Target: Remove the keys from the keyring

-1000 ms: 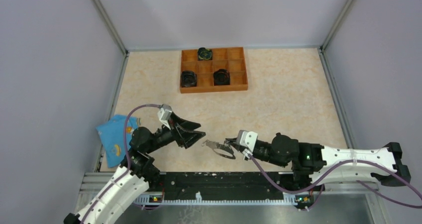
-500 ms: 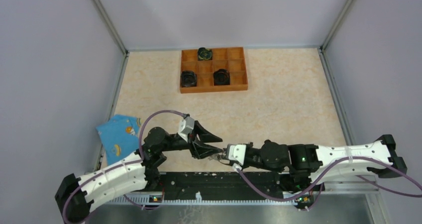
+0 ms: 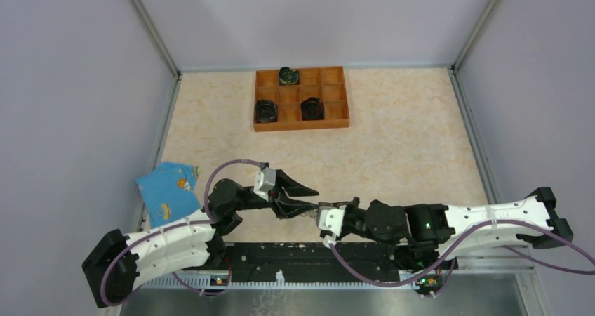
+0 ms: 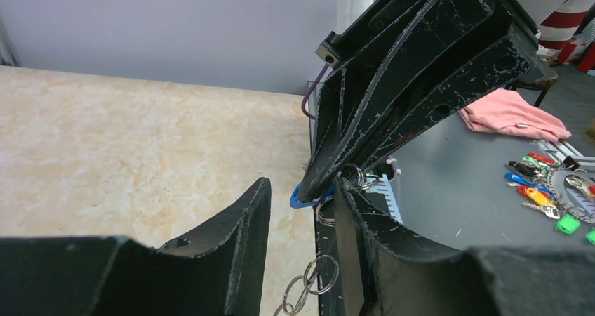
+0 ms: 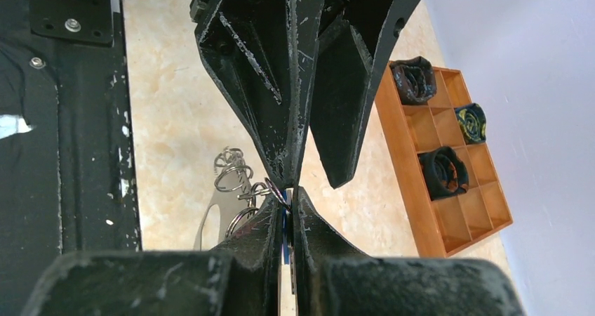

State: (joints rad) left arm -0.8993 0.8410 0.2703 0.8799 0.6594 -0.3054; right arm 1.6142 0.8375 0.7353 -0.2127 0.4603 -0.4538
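My right gripper is shut on the key's blue head, seen edge-on between its pads. Small silver split rings hang from the key, and below them the grey oval keyring hangs over the table. My left gripper is open and faces the right one tip to tip. In the left wrist view the blue head sits between its open fingers, and a chain of small rings dangles below. One left finger touches the ring at the right gripper's tip.
A wooden compartment tray at the back holds three round black objects. A light-blue packet lies at the left wall. The black base rail runs just under both grippers. Grey walls enclose the table.
My left gripper has swung right and down to meet the right gripper. My right gripper has stayed nearly in place with the key and rings. The two now touch tip to tip.
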